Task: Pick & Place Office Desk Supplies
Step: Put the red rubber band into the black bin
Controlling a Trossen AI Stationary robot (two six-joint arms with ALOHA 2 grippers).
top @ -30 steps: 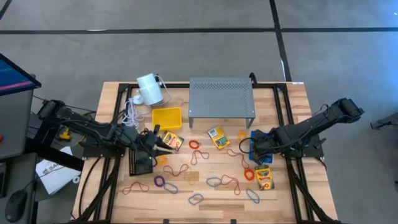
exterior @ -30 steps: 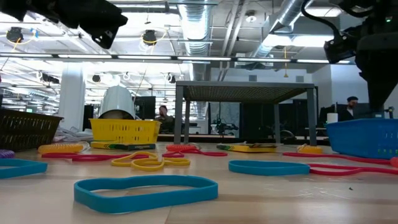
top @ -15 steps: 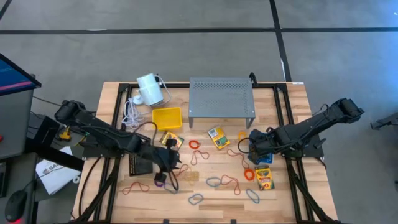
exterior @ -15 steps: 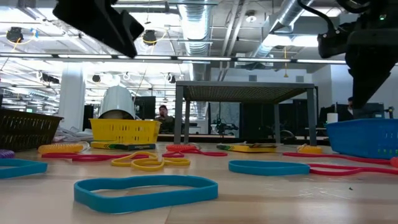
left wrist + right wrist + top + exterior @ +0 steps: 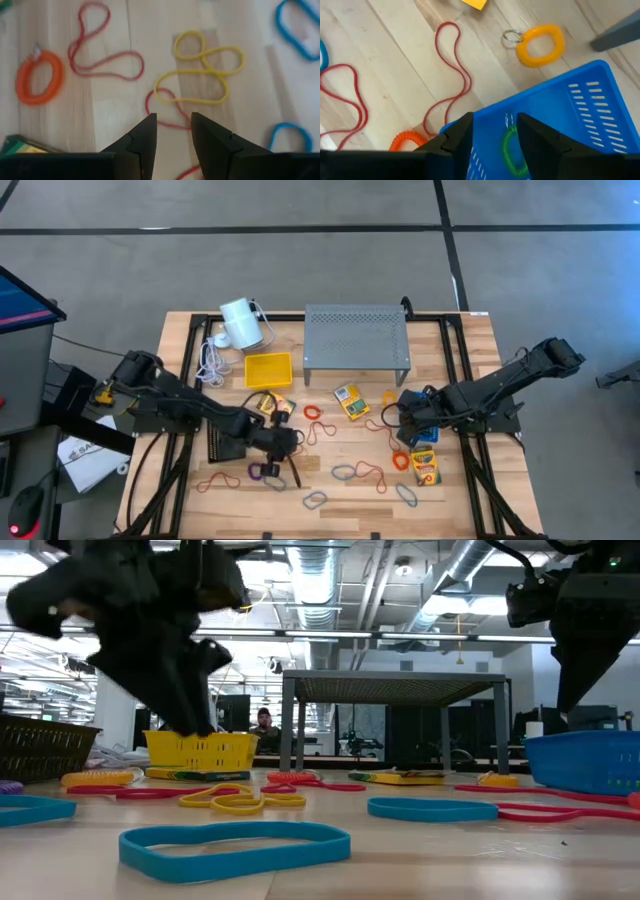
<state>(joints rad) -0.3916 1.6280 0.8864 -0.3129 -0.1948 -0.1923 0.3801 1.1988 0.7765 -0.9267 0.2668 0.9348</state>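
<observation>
Rubber bands in red, yellow and blue lie loose on the wooden table, with crayon boxes [image 5: 351, 400] [image 5: 424, 465] among them. My left gripper [image 5: 284, 448] hangs open, pointing steeply down, just above a twisted yellow band [image 5: 200, 70] and a red band [image 5: 160, 112]; nothing is between its fingers [image 5: 172, 120]. An orange coil ring [image 5: 39, 76] lies beside them. My right gripper [image 5: 406, 412] stands open over the blue basket [image 5: 555, 100], where a green coil [image 5: 511, 150] lies. Its fingers [image 5: 495, 125] touch nothing.
A grey perforated shelf [image 5: 356, 335] stands at the back centre, with a yellow bin [image 5: 268, 368] and a white cylinder with cord [image 5: 240, 323] to its left. A black basket [image 5: 225, 448] sits by the left arm. A yellow key coil [image 5: 540, 45] lies near the blue basket.
My left gripper has come down and tipped to point steeply at the table. The bands on the table lie as before. The right arm has hardly moved.
</observation>
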